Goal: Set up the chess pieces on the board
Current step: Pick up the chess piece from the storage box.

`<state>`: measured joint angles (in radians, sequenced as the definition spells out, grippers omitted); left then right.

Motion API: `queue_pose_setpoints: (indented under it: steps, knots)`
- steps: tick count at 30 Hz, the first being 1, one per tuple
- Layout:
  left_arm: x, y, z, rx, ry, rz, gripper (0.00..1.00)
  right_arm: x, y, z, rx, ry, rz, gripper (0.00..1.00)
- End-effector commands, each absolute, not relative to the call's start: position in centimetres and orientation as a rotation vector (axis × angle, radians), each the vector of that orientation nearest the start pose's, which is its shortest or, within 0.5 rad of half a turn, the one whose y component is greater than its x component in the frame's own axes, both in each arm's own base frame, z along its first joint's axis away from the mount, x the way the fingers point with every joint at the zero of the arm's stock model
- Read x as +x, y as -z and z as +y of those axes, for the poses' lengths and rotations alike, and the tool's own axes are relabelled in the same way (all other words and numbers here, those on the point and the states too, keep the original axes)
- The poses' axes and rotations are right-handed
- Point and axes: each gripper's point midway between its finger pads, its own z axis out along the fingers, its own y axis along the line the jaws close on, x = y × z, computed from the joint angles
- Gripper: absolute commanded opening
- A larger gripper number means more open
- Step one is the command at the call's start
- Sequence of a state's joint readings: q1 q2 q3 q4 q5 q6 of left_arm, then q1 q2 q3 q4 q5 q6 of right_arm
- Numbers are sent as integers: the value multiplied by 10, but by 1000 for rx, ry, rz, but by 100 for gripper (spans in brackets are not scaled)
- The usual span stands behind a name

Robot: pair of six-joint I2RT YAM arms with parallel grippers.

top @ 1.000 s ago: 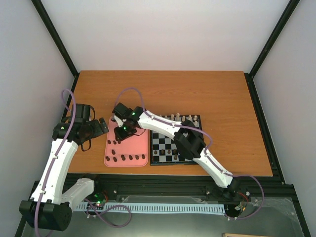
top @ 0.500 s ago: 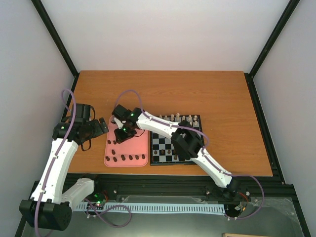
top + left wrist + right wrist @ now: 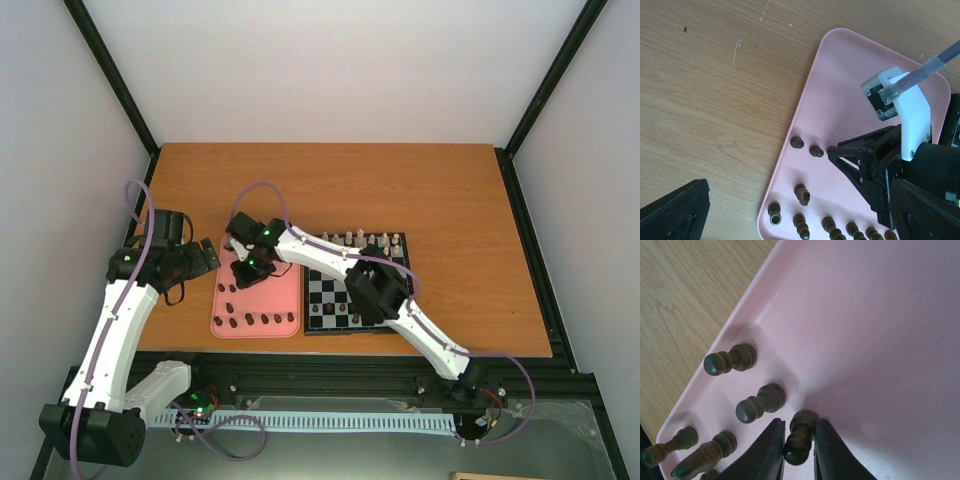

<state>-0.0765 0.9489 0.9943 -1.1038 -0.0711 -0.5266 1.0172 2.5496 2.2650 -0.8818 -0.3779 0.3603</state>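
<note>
My right gripper [image 3: 799, 426] is down in the pink tray [image 3: 875, 340], shut on an upright dark brown pawn [image 3: 799, 442], one finger on each side of it. Two more pawns [image 3: 759, 404] stand just to its left. In the top view the right gripper [image 3: 243, 280] is over the tray's left half. The board [image 3: 307, 300] lies right of the tray, with a few dark pieces [image 3: 355, 318] on its near side. My left gripper [image 3: 203, 258] hovers open and empty over the table at the tray's far left corner. Several dark pieces [image 3: 802, 194] remain along the tray's near edge.
Cream-white pieces [image 3: 350, 238] line the board's far row. The right forearm [image 3: 375, 285] stretches across the board. The table's left edge [image 3: 150, 200] is close behind the left arm. Bare wooden tabletop [image 3: 400, 185] lies beyond the board.
The right gripper's fingers have closed in around the pawn in the tray, and the arm has shifted slightly left. The left arm has stayed where it was.
</note>
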Motion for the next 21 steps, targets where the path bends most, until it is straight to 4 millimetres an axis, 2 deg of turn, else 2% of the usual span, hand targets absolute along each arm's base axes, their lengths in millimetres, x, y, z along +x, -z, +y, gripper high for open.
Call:
queue_pose_setpoints:
  steps: [1,6,12,15,21]
  knots:
    - [231,-192,-3,-618,113,2537,100,251,-30,531,-1076,-799,2766,15]
    - [230,-191,-4,-623,119,2537,100,254,-37,527,-1088,-767,2743,10]
    - [229,-190,-4,-625,122,2537,100,268,-69,517,-1076,-675,2651,9]
    - [230,-189,-4,-626,123,2534,100,272,-88,506,-1049,-636,2631,9]
    - [232,-188,-6,-614,135,2537,100,277,-119,466,-947,-561,2626,9]
